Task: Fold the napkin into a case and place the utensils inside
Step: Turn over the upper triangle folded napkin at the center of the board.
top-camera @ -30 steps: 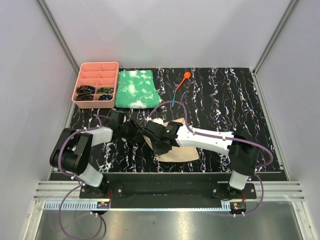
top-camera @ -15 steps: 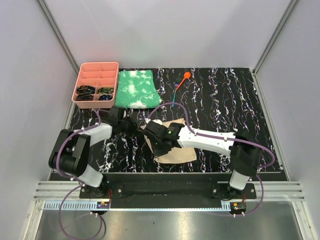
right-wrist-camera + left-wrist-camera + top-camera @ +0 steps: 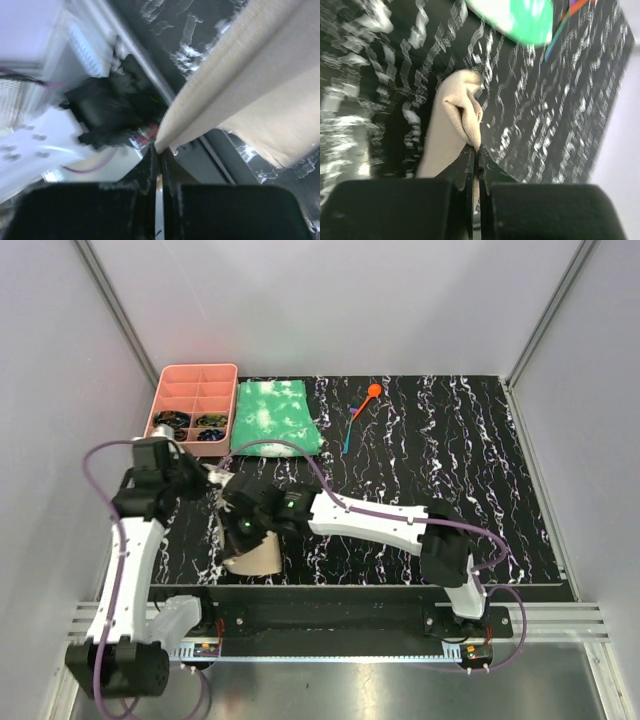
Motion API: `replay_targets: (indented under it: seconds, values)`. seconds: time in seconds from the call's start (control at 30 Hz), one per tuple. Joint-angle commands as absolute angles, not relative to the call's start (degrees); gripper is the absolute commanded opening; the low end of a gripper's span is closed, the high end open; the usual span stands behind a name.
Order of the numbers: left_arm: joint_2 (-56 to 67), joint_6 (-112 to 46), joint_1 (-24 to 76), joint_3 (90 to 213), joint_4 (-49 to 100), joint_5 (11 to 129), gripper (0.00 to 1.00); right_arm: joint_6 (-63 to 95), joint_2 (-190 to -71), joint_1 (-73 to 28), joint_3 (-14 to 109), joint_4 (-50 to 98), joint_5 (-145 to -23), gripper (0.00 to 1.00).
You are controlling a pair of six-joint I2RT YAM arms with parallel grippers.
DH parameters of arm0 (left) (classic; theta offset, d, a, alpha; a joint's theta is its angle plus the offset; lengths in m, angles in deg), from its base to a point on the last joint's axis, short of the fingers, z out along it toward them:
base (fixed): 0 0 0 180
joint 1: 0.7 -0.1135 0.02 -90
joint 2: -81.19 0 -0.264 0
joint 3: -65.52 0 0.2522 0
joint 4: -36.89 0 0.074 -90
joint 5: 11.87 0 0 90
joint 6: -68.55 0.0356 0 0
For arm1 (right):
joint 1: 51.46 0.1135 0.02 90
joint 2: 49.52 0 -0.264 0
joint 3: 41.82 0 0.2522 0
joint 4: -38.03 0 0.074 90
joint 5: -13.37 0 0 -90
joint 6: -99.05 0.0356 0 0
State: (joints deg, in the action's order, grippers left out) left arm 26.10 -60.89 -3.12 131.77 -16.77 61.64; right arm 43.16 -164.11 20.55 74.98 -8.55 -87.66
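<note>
One napkin point(image 3: 252, 558), now leftward (two utensils point(image 3: 373, 391))

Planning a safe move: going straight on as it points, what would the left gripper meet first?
The left gripper meets the napkin pinched in its jaws; past that, probably the marbled table, before the green cloth; depth unclear.

A: Walls point(image 3: 330, 300)?
B: Plain pale grey, framed by aluminium struts point(image 3: 118, 300).
A: Below?
B: Black tabletop point(image 3: 450, 460) veined with white; metal rail point(image 3: 560, 620) along near edge, shiny metal sheet point(image 3: 340, 690) beyond. Soft, even light.
</note>
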Motion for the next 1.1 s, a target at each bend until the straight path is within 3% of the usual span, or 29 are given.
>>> replay_targets:
  seconds: [0.0, 0.2, 0.4, 0.53, 0.77, 1.07]
  values:
    - [30.1, -54.5, -4.4, 143.9, -18.2, 72.8, 0.00, 44.9, -164.3, 23.6, 80.0, -3.4, -107.5, 0.00]
    - [23.2, -57.1, -1.5, 141.1, -11.7, 68.1, 0.00, 50.5, -158.7, 20.2, 62.8, 12.6, -112.0, 0.00]
    - [11.3, -60.9, 13.7, 138.3, 0.3, 76.5, 0.00, 57.4, -151.1, 12.4, 35.1, 34.6, -114.2, 0.00]
    - [0.6, -62.4, 21.5, 141.9, 3.5, 78.0, 0.00, 58.0, -147.0, 8.1, 18.4, 40.9, -115.3, 0.00]
    - [-14.1, -64.1, 29.3, 149.2, 5.9, 81.7, 0.02, 58.4, -142.3, 4.3, 6.8, 43.0, -113.7, 0.00]
    - [-23.5, -64.7, 33.4, 155.8, 5.0, 81.4, 0.07, 62.3, -137.1, 0.7, -0.5, 38.9, -108.2, 0.01]
